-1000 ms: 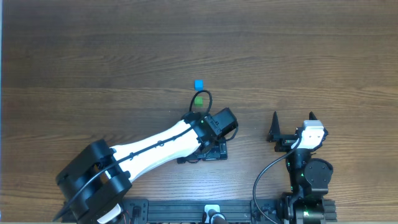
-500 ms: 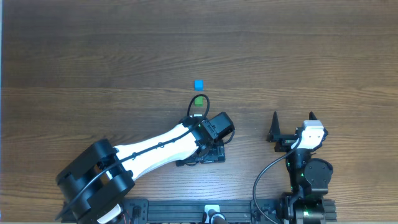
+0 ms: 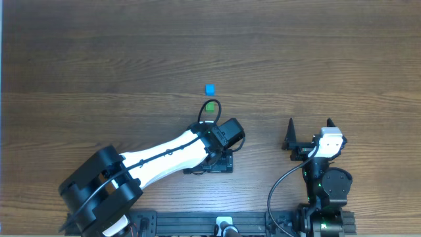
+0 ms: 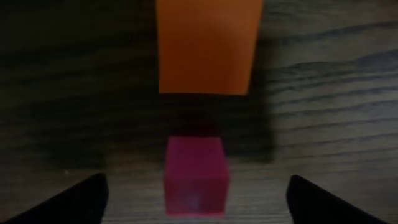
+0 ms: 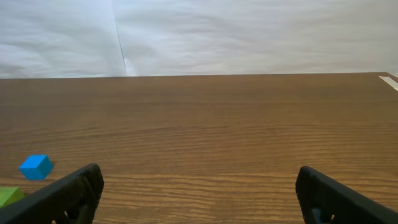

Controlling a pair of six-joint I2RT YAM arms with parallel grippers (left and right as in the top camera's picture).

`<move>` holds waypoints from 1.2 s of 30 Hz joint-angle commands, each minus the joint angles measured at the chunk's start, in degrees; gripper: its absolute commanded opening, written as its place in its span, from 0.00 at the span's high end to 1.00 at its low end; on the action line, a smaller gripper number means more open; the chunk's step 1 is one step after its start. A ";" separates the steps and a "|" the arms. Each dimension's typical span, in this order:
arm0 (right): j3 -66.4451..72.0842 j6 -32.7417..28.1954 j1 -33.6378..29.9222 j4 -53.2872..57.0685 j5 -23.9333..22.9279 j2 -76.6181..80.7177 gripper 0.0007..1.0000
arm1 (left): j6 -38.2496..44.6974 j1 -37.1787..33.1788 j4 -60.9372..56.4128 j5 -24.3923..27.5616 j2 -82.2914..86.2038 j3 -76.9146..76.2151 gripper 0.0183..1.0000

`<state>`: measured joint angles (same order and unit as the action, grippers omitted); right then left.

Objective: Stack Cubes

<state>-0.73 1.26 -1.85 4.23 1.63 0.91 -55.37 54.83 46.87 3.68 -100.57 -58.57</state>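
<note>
Left hand [image 4: 197,186] has drawn back slightly toward its base, fingers spread wide, gripping nothing. The pink cube [image 4: 195,177] sits on the surface [image 4: 336,93] between them, with the orange cube [image 4: 208,43] just beyond. Likely lining up the pink pick; nothing stacked yet.

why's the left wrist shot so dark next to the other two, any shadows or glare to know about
Left wrist view: the left claw hangs low at the pink cube, likely blocking the light; the table lies in deep shadow, darkest between that cube and the orange cube. Right wrist view: evenly lit, with only a faint shadow by the blue cube. Top view: even light, no glare.
</note>
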 commanded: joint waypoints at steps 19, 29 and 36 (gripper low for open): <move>0.44 -0.07 -0.31 -0.11 0.46 -0.59 0.01 | 2.73 -0.31 0.04 -3.32 -1.03 0.61 0.32; 0.44 -0.07 -0.31 -0.13 0.46 -0.59 0.01 | 2.69 0.09 0.00 -4.00 -1.66 0.61 0.43; 0.44 -0.07 -0.31 -0.13 0.46 -0.59 0.01 | 2.69 0.17 0.00 -4.00 -1.66 0.61 0.52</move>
<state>-0.73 1.30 -1.85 4.23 1.63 0.91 -52.99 54.85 46.85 0.80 -101.60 -58.37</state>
